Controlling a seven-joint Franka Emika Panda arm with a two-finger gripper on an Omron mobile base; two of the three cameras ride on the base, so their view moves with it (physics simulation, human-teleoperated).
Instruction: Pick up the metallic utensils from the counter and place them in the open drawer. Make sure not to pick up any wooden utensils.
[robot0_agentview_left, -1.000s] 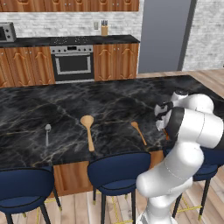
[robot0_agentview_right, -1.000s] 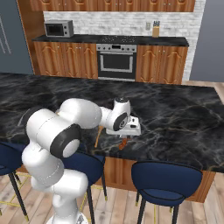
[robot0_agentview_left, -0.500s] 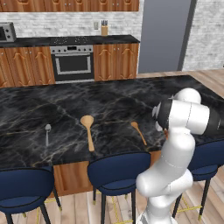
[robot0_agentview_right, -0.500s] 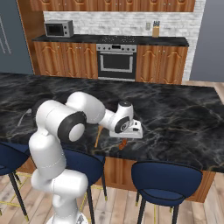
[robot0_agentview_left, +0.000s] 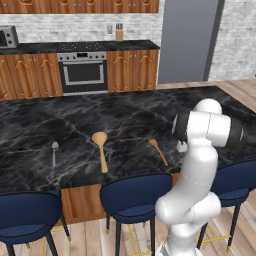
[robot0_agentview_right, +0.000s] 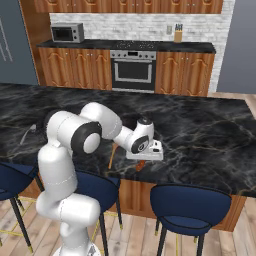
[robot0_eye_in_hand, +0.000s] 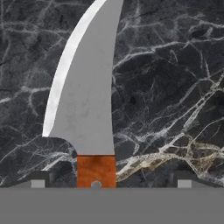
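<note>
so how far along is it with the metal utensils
Nothing looks done: the silver spoon lies on the counter. In hand: the open jaws straddle the orange handle of a steel-bladed knife without gripping it. Left: lifting that knife and the spoon and putting both in the drawer, leaving the two wooden spoons alone.

One small silver-grey metal spoon (robot0_agentview_left: 54, 150) is lying on the black gold-veined marble counter (robot0_agentview_left: 125, 117). Two orange-brown wooden spoons are sitting there too: a long wide-bowled one (robot0_agentview_left: 100, 147) and a slimmer, shorter one (robot0_agentview_left: 158, 151). One curved grey-bladed knife with an orange wooden handle (robot0_eye_in_hand: 87, 105) is showing in the hand view. Three dark blue stools (robot0_agentview_left: 132, 195) are standing along the front edge.
</note>
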